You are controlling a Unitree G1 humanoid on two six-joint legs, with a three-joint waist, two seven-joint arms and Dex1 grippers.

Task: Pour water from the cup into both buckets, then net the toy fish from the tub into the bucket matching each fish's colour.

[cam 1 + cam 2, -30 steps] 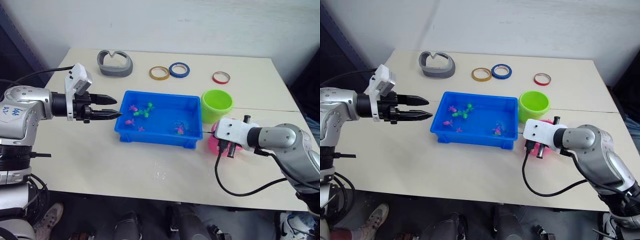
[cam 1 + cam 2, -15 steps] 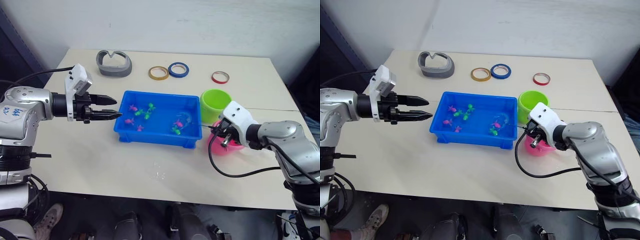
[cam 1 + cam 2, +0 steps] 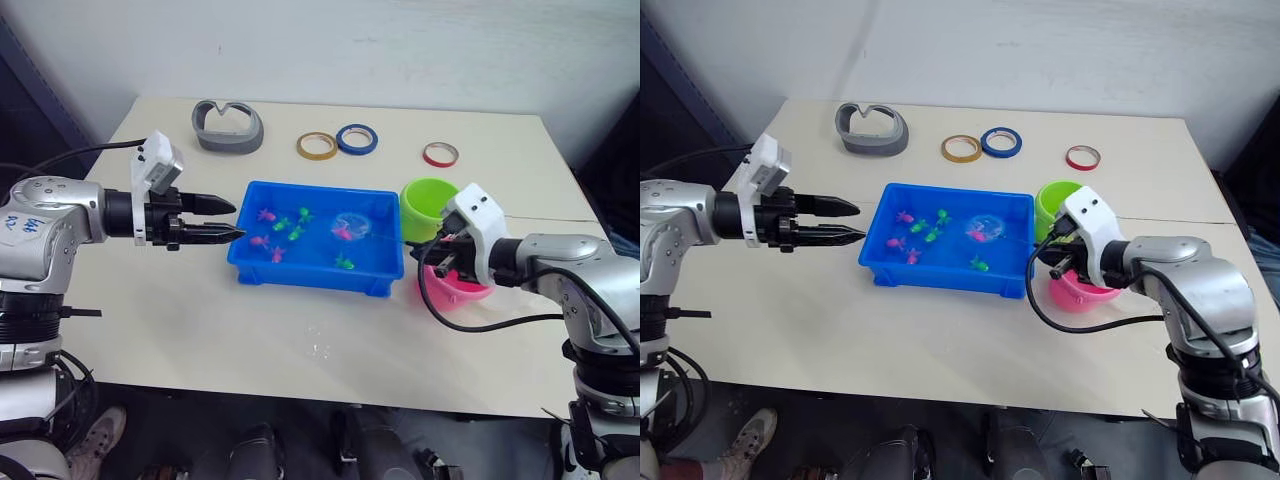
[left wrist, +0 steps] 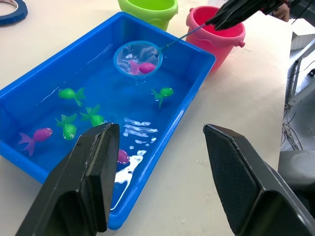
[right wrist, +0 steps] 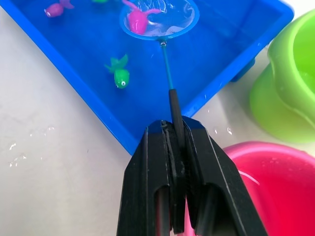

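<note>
A: Bench (image 3: 200, 330), pale top. Largest item on it?

B: Blue tub (image 3: 318, 238), mid-bench, shallow water in it. The left claw (image 3: 232, 220) hovers just off its left end, fingers (image 4: 93, 177) spread apart, gripping nothing.

A: Buckets?

B: Two, at the tub's right end. Green bucket (image 3: 430, 208) farther back, pink bucket (image 3: 458, 288) nearer, the two just beside each other. Whether they touch is hidden by the right arm.

A: Grey thing at the back?

B: Curved grey holder (image 3: 229, 126), far left of the bench. Further right along the back: yellow tape ring (image 3: 317, 146) touching or just beside a blue tape ring (image 3: 357, 139); red tape ring (image 3: 440, 154) well apart from them.

A: Right claw?

B: Right claw (image 5: 172, 147) over the pink bucket's rim, fingers pressed together on the net's dark stick. The net (image 5: 160, 18) reaches out over the tub's right half, hoop above the water by the look of it.

A: Anything in the mesh?

B: One pink fish (image 5: 138, 19) lying in the hoop.

A: Loose fish?

B: One green fish (image 5: 119, 74) close to the hoop on the near side. A cluster of green fish (image 4: 71, 120) and a couple of pink ones (image 4: 37, 135) toward the left half of the tub.
</note>
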